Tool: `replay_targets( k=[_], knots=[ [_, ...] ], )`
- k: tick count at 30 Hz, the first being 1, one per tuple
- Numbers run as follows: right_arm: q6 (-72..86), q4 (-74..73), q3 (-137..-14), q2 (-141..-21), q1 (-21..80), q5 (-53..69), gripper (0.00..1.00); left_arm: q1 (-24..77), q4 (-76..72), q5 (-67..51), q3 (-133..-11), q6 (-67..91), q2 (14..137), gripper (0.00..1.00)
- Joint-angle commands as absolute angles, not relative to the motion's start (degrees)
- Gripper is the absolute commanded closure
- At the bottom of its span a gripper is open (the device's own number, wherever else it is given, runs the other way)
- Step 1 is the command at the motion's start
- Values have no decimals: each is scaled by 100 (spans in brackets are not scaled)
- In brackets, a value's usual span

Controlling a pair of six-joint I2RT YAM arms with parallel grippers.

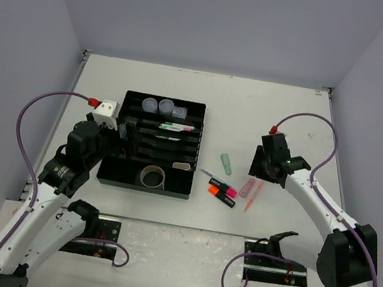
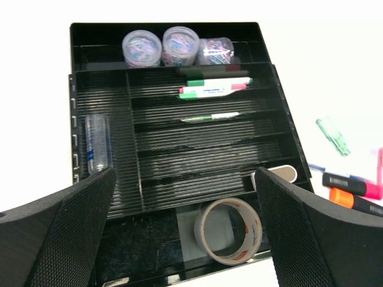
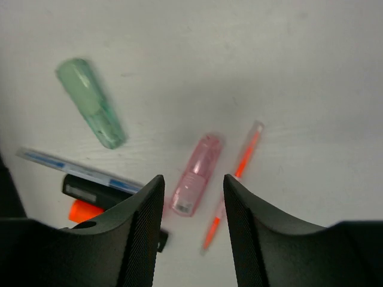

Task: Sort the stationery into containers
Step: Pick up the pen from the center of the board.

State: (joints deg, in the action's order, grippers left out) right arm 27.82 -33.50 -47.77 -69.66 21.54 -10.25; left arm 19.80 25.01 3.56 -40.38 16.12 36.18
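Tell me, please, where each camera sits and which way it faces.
Top external: above and behind the bases, looking down over the table at the organiser tray; left gripper and right gripper both show.
Left wrist: on the left arm, facing across the tray toward the clear tubs; its open fingers frame the tape roll.
Right wrist: on the right arm, looking down at the pink highlighter, seen between its open fingers.
Shared: top external and left wrist both show the tray and tape roll.
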Motion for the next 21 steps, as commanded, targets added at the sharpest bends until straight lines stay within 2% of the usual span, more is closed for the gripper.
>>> replay_targets(
  k=[1, 9, 21],
  knots=[
    [3780, -3940, -4578, -6694, 1868, -1083, 56, 2150, 2482, 462, -4172, 1714, 3653, 0],
    [3898, -4043, -4293, -7002, 1492, -898, 60, 2483, 2579, 726, -4216, 1747, 3565, 0],
    [3945, -3634, -4220, -7880, 1459, -626, 68, 2646, 2628, 861, -4228, 1775, 3375, 0]
  ],
)
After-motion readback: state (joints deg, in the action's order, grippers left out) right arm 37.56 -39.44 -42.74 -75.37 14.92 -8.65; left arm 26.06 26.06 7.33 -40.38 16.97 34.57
